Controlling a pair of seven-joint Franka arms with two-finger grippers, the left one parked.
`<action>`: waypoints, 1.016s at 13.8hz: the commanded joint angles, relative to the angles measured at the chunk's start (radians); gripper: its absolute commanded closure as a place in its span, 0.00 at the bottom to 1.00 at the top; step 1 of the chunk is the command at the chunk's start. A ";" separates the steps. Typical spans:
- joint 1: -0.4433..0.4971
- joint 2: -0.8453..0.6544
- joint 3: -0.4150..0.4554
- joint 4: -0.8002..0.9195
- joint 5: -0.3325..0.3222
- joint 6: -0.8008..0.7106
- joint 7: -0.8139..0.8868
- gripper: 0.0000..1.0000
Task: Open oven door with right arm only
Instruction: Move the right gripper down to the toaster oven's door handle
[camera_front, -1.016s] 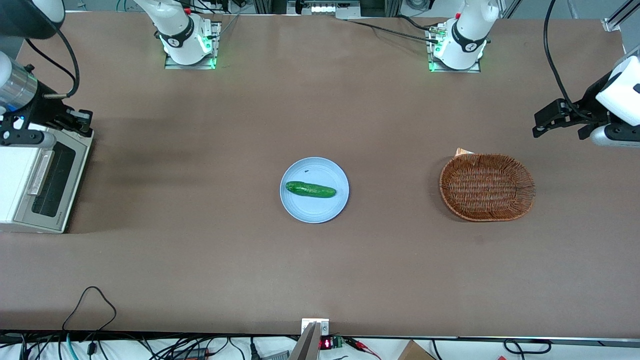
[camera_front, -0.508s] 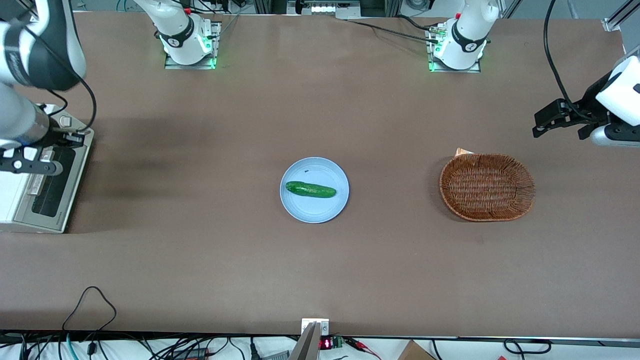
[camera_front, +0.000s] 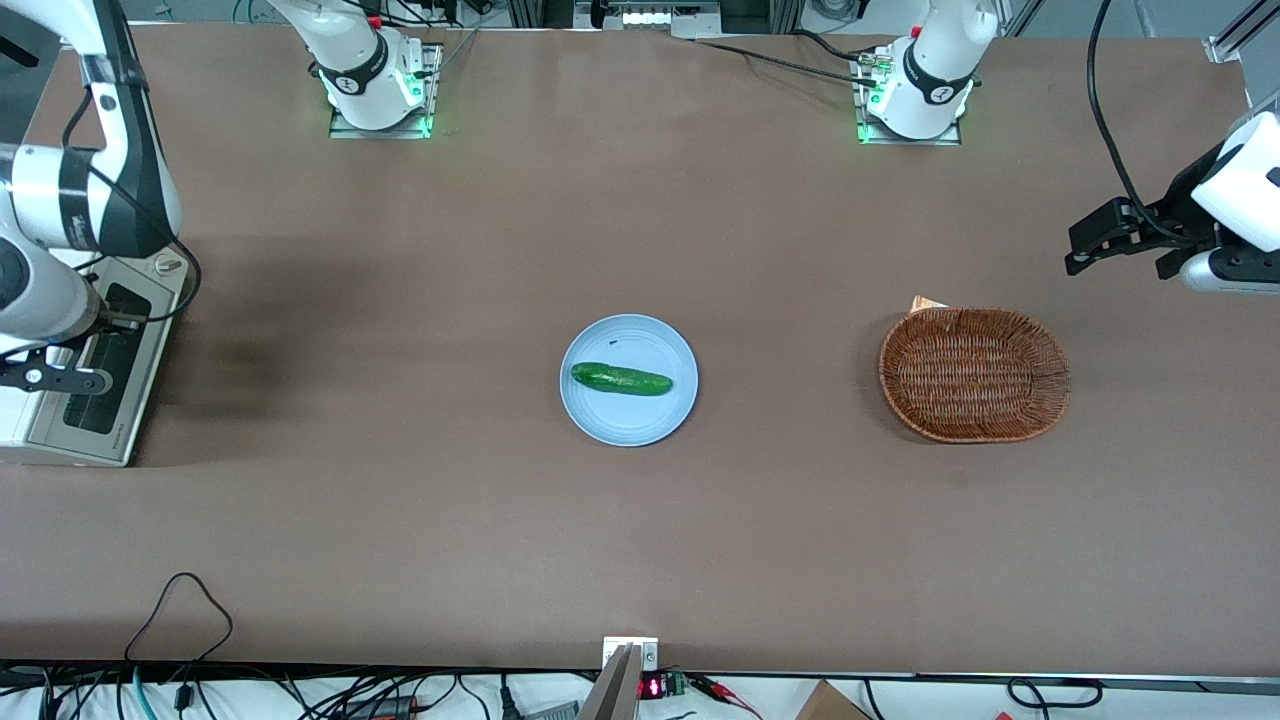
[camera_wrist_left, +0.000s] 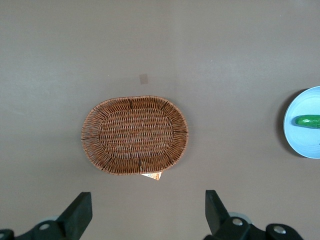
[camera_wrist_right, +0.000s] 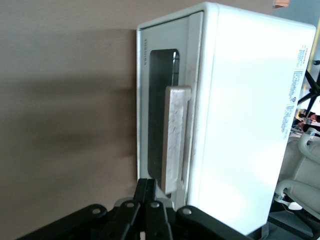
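Black two-finger gripper (camera_wrist_right: 150, 210) hangs above the white toaster oven's silver-grey glass-windowed door (camera_wrist_right: 159, 117) — fingers pressed together, right beside its silver bar handle (camera_wrist_right: 175, 137).

Oven (camera_wrist_right: 250, 110) stood w/ door (camera_wrist_right: 150, 100) flush against its body, apparently unopened. Handle (camera_wrist_right: 175, 137) ran along the dark window (camera_wrist_right: 159, 75). Gripper (camera_wrist_right: 150, 210) sat at the handle's near end, fingers pressed together, prob. not gripping it.

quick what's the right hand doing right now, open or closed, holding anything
Right hand: closed, fingers pressed together, holding nothing, poised at one end of the oven door handle.
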 joint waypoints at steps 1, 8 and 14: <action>-0.006 0.029 0.001 -0.020 -0.091 0.034 0.093 1.00; -0.014 0.048 -0.044 -0.041 -0.156 0.063 0.107 1.00; -0.017 0.057 -0.067 -0.057 -0.164 0.107 0.110 1.00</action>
